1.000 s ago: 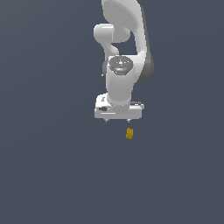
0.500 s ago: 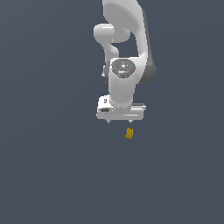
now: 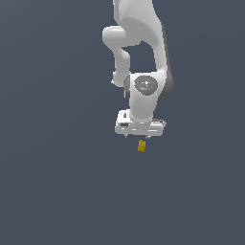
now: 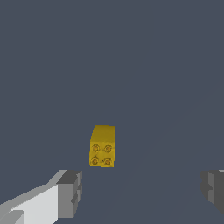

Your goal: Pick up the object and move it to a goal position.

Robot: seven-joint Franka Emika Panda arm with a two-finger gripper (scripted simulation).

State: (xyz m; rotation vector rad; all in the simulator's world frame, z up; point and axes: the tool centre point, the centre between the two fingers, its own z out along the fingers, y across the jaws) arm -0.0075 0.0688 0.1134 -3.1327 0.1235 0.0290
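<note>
The object is a tiny yellow-orange block (image 3: 141,146) lying on the dark grey floor, just below the white gripper (image 3: 137,137) in the exterior view. In the wrist view the block (image 4: 103,145) shows four round lighter marks on one face and lies ahead of the gap between the two grey fingertips (image 4: 70,192). The gripper (image 4: 141,188) is open wide and empty, hanging above the block and apart from it. The second fingertip (image 4: 213,186) shows at the picture's edge.
The white Panda arm (image 3: 143,57) rises above the gripper. The floor (image 3: 57,182) is a plain dark grey surface all around.
The arm has moved slightly toward the exterior view's right and a little lower. The block has not moved.
</note>
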